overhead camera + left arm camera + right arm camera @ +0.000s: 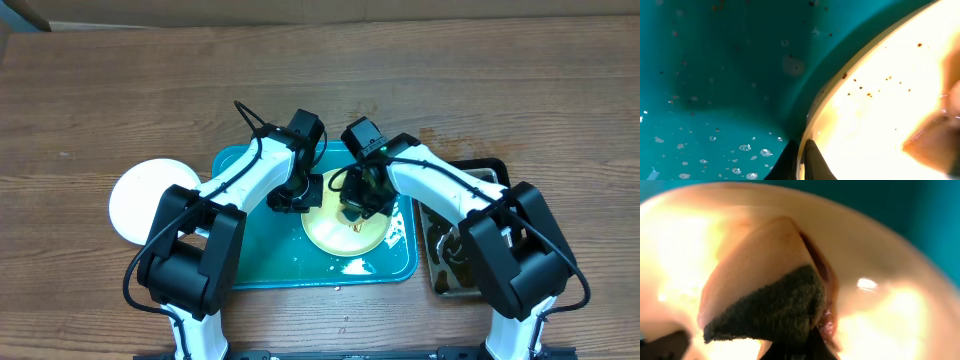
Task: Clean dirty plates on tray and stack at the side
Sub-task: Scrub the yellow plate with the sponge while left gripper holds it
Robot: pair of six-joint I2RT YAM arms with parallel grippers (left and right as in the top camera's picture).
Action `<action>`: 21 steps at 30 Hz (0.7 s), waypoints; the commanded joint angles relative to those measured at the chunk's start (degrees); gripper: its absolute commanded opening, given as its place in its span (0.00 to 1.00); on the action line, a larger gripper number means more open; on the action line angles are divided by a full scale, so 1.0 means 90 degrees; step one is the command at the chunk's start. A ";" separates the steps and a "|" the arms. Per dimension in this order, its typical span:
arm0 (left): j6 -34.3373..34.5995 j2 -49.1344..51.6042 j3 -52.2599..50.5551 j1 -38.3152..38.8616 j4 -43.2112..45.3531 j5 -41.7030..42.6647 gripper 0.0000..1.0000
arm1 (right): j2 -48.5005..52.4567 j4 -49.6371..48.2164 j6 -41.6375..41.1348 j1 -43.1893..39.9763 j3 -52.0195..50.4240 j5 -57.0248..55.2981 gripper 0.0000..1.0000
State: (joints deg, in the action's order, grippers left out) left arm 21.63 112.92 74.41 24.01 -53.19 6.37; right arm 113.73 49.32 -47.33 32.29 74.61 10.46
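Note:
A pale yellow-green plate lies on the teal tray, with small brown specks on it in the left wrist view. My left gripper is shut on the plate's left rim. My right gripper is shut on a sponge with a dark scouring side and presses it onto the plate. The sponge also shows at the right edge of the left wrist view. A white plate lies on the table left of the tray.
A black pan with dark liquid stands right of the tray. Water drops and specks dot the tray floor. White foam lies on the tray in front of the plate. Wooden table all around.

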 commanded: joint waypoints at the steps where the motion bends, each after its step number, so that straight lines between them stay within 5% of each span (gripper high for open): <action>1: 0.0267 0.0168 -0.0143 -0.0039 -0.0053 -0.0729 0.04 | 0.0199 0.0454 0.0097 -0.0158 -0.0206 -0.1178 0.04; 11: 0.0270 0.0168 -0.0143 -0.0024 -0.0066 -0.0702 0.04 | 0.0199 0.1083 0.0044 -0.0170 -0.0206 -0.1605 0.04; 21: 0.0267 0.0168 -0.0143 -0.0024 -0.0168 -0.0707 0.04 | 0.0185 0.1229 -0.0964 -0.0204 -0.0136 -0.2613 0.04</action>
State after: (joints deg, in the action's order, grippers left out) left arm 22.39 112.92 74.41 24.51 -53.60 6.66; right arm 113.30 58.96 -52.62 31.92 75.18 -1.34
